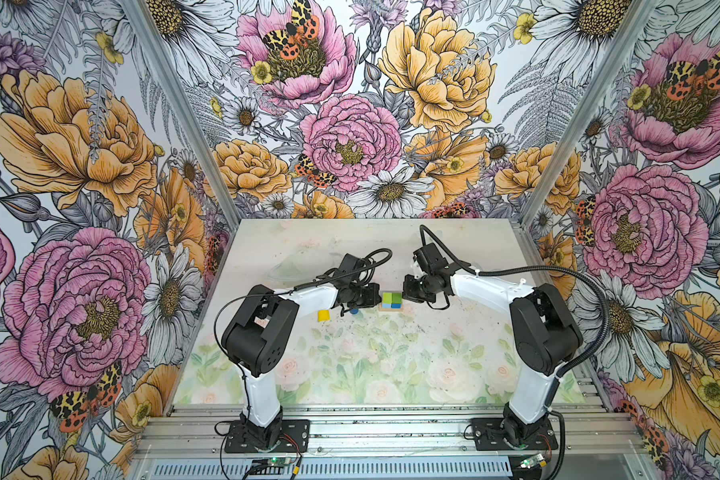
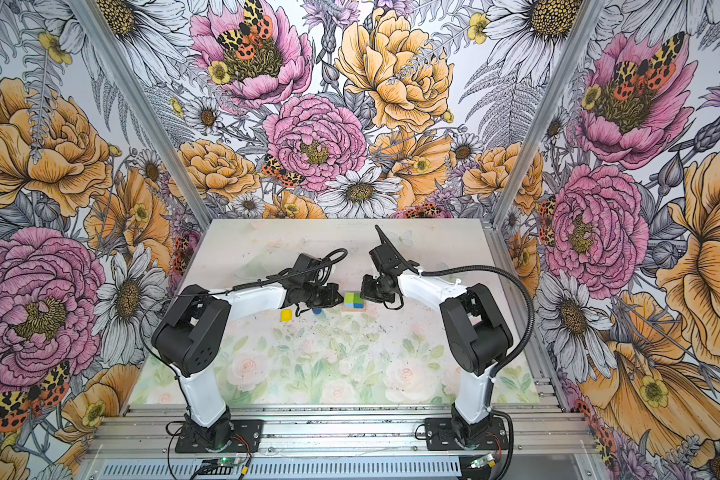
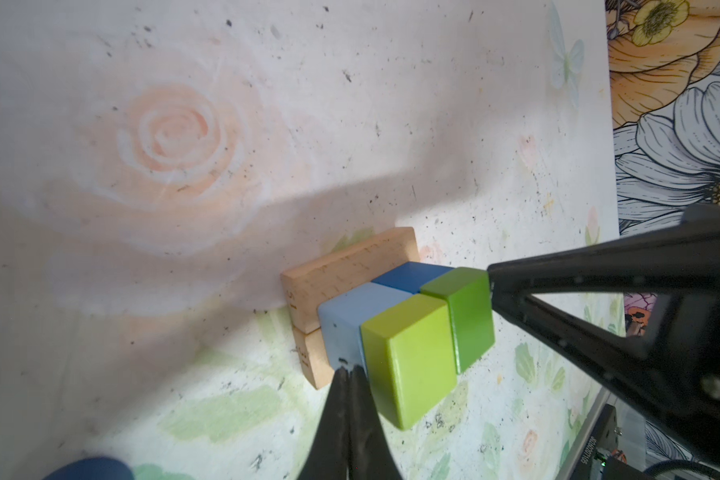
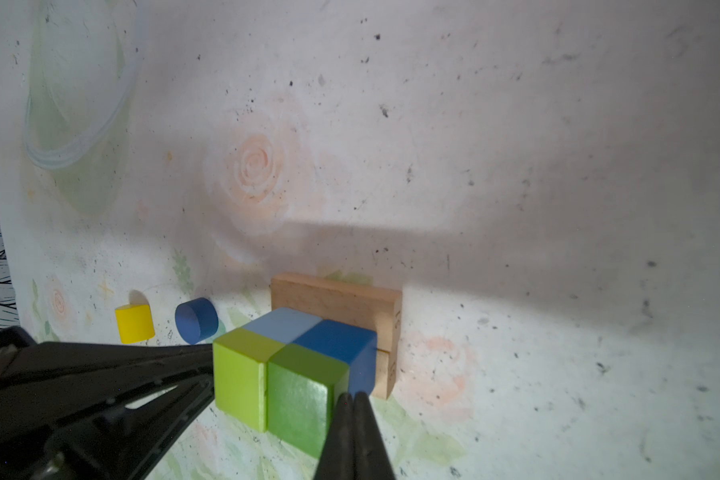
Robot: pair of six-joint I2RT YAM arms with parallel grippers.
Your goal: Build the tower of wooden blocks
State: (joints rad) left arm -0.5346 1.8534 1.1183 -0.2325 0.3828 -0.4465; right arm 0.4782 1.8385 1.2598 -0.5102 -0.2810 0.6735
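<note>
Two tan bars (image 3: 350, 266) lie side by side on the mat, and on them stand a light blue cube (image 3: 350, 316), a dark blue cube (image 3: 412, 276), a light green cube (image 3: 412, 353) and a dark green cube (image 3: 470, 316), packed into a square (image 1: 392, 300). My left gripper (image 3: 348, 370) is shut, its tips against the light cubes' side. My right gripper (image 4: 352, 397) is shut too, its tips against the opposite side at the dark green and dark blue cubes. A yellow half-round (image 4: 134, 323) and a blue cylinder (image 4: 196, 321) lie loose to the left of the stack.
A clear plastic dish (image 4: 80, 104) rests on the mat behind and left of the blocks. Flowered walls (image 1: 100, 249) close in the table on three sides. The arm bases (image 1: 267, 432) sit on the metal rail at the front edge.
</note>
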